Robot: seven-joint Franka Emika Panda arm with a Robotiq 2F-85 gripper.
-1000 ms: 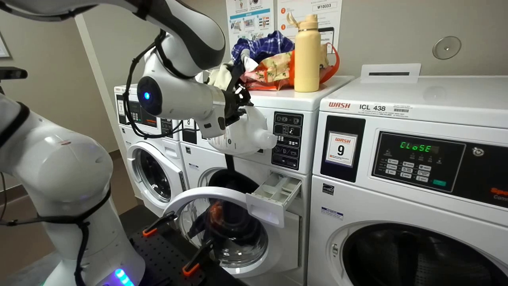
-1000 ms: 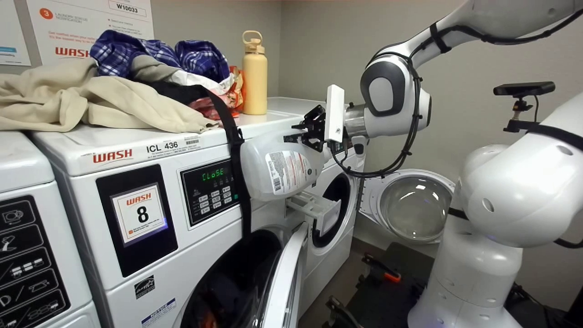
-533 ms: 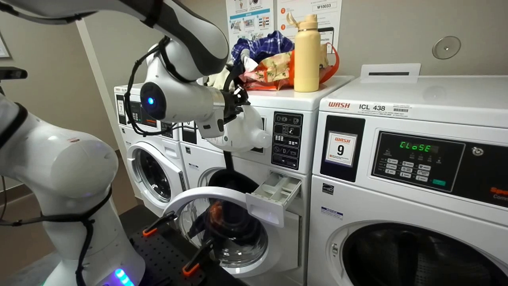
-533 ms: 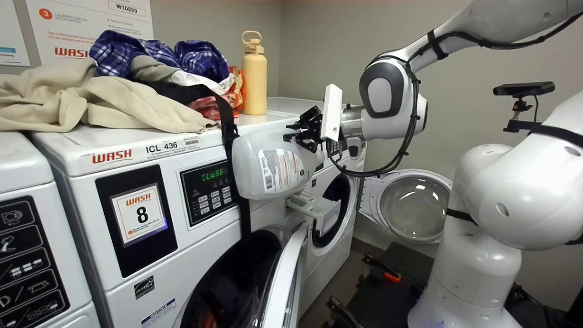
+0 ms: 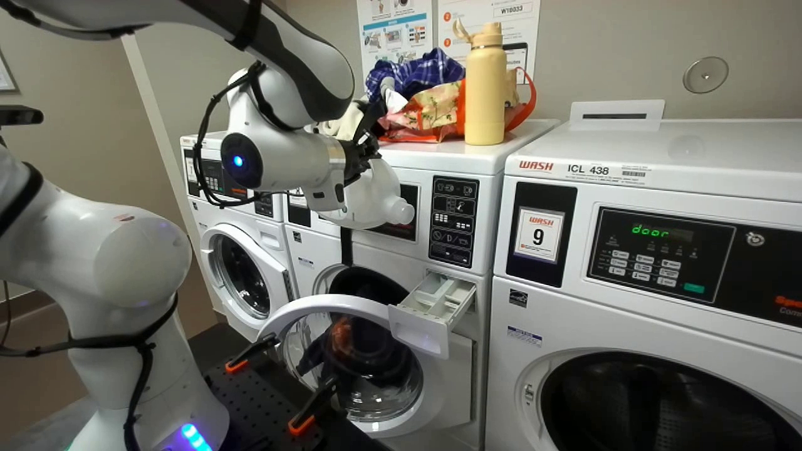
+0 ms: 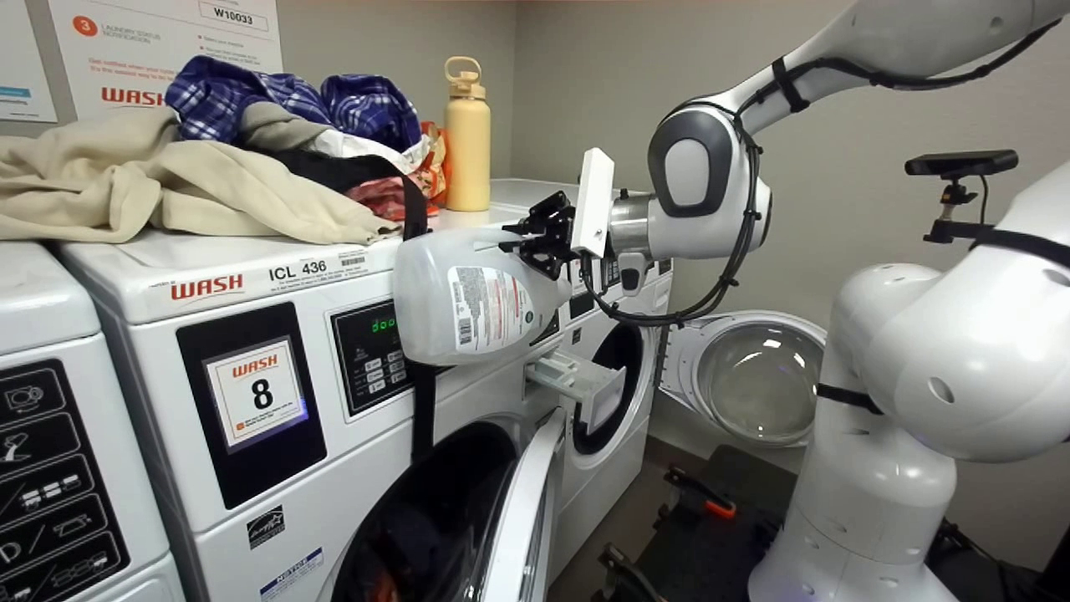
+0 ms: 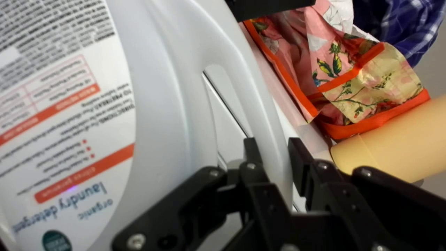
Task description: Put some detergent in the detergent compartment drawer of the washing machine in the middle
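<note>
- While your gripper point(image 7: 273, 150) pinches the detergent jug point(image 6: 426, 288) by its handle point(image 7: 257, 108), the jug hangs tipped sideways before the middle washing machine point(image 5: 407, 260).
- Lower, on the side its neck point(image 5: 402, 212) faces, sits the detergent drawer point(image 5: 421, 333); likely you shift along that long axis before pouring.

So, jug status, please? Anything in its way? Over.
Tool gripping jug by its handle. Jug tipped sideways, no pour visible. Detergent drawer pulled out. Possible snag: black strap hanging behind jug.

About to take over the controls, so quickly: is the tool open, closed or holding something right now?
Tool: closed, holding the detergent jug by its handle.
</note>
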